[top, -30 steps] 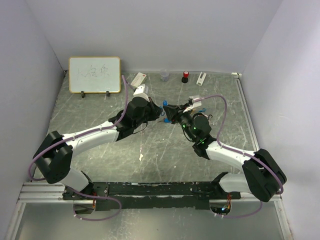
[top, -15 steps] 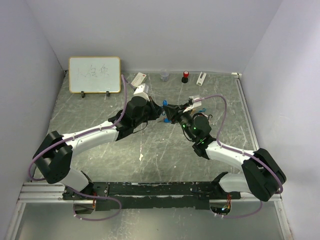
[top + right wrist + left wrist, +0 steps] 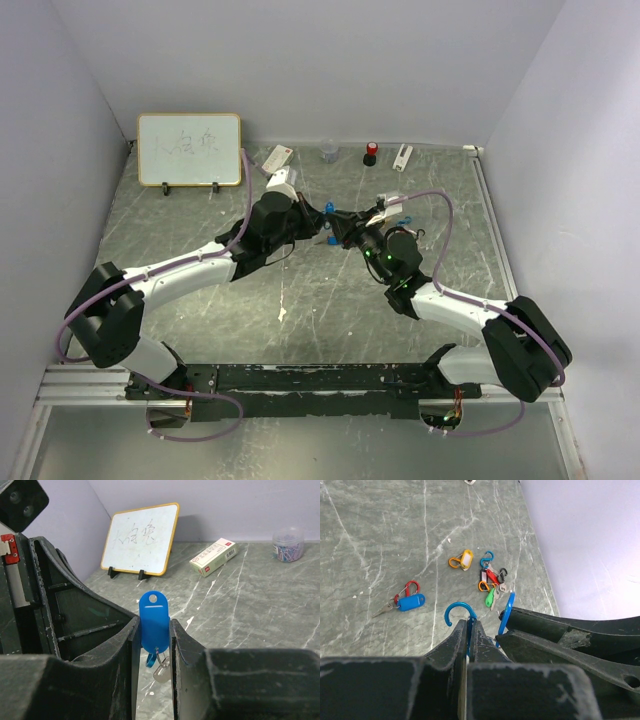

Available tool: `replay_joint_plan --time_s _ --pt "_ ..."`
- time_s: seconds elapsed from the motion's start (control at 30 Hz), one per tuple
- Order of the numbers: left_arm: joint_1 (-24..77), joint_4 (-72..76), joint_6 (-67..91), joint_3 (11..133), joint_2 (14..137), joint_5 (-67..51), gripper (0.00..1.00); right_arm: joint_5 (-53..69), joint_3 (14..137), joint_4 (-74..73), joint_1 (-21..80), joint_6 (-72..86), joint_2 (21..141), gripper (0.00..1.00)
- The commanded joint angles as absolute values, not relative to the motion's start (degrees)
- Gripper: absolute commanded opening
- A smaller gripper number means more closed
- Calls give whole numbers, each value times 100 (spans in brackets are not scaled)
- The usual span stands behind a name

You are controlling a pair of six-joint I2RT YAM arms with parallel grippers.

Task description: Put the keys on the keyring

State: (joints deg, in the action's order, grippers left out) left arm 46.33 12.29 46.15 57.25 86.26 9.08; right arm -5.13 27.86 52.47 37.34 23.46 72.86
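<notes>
We found a robotics lab cell, plain lilac walls (image 3: 300, 60) boxing in a grey marbled table (image 3: 320, 320), left arm (image 3: 190, 265) and right arm (image 3: 455, 305) bolted to a metal rail (image 3: 85, 385) at the bottom edge, small whiteboard (image 3: 189, 149) at upper left.

Blue-tagged key (image 3: 154, 614) in end effector (image 3: 153, 629)

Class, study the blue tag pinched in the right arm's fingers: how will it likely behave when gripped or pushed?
The blue tag stands unbent between the fingers, so it is probably stiff plastic. Its glossy face may slip. The key hanging below would likely swing freely.
</notes>
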Motion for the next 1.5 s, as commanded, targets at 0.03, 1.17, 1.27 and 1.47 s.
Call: replay_joint_plan --time_s 0.03,1.17,1.27,1.47 --pt "4563 1441 4702 5660 8393 840 7 -415 2734 5477 3718 2275 7282 0" --pt "4515 1310 4597 5936 8739 292 7 -492 2650 5483 3692 2191 7049 0" --pt "4509 1316 4597 5946 8754 281 7 -480 2651 5480 3687 2186 7049 0" --pt "4509 1360 4597 5941 8719 286 7 -416 2662 5493 3677 2192 7111 0"
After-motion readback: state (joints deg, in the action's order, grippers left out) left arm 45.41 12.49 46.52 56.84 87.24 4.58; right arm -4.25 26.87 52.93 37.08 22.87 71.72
